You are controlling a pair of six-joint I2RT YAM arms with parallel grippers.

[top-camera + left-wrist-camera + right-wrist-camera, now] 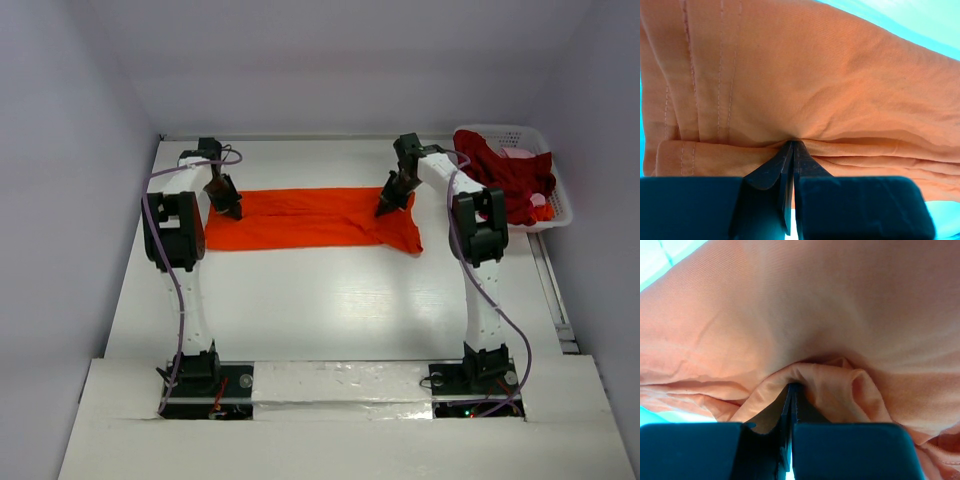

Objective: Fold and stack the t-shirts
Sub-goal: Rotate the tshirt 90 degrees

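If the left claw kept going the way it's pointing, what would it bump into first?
The orange-red t-shirt: the left gripper points down into it, jaws shut on a fold of the cloth. Right beneath that, probably, lies the white table.

The left arm (193,300) and the right arm (482,300) each rise from their bases, bend at a dark elbow and reach forward, with the wrists tipped so that the fingers point downward. The left gripper (229,207) has its jaws pressed together, pinching a fold of the orange-red t-shirt (300,220). The right gripper (389,205) stands well apart from it at about the same reach, its jaws likewise closed tight on a bunched fold of the same shirt.
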